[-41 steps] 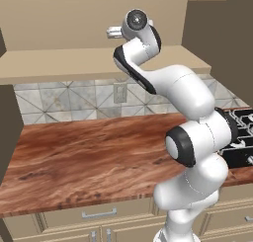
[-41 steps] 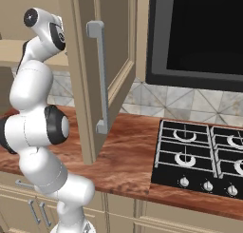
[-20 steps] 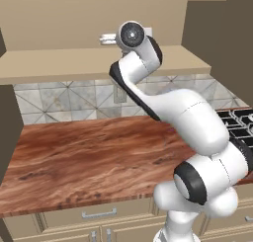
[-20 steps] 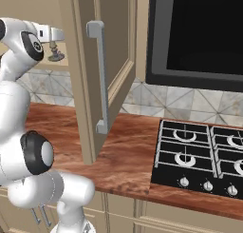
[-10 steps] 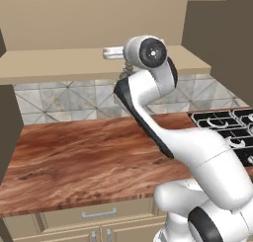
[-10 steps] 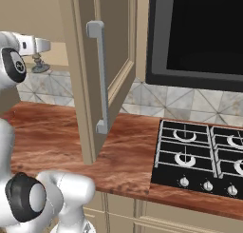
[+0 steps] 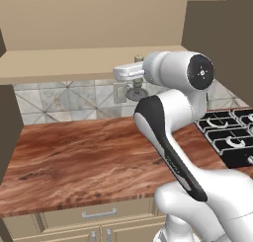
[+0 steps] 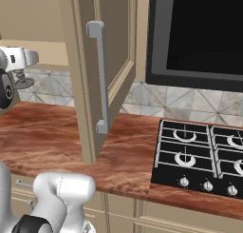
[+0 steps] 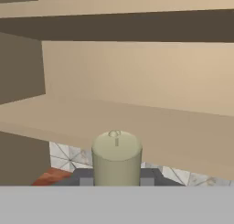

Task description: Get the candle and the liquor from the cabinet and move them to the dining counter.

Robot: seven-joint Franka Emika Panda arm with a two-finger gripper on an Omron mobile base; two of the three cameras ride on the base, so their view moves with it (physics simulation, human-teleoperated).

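a tan shelf (image 7: 64,63) above a reddish wood countertop (image 7: 79,157).

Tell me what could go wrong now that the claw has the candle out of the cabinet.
The claw is shut on the candle near the shelf edge; a careless swing might knock its holder base on that edge. The open cabinet door stands to the right, so turning that way risks a bump. The candle could also slip or tilt.

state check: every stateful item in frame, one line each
Pale olive-grey pillar candle in dark metal holder: held in the hand, out of the cabinet, above the countertop.
Hand: shut on the candle.
Beige wall cabinet door with silver bar handle: open.
Black gas stove: no flame visible.
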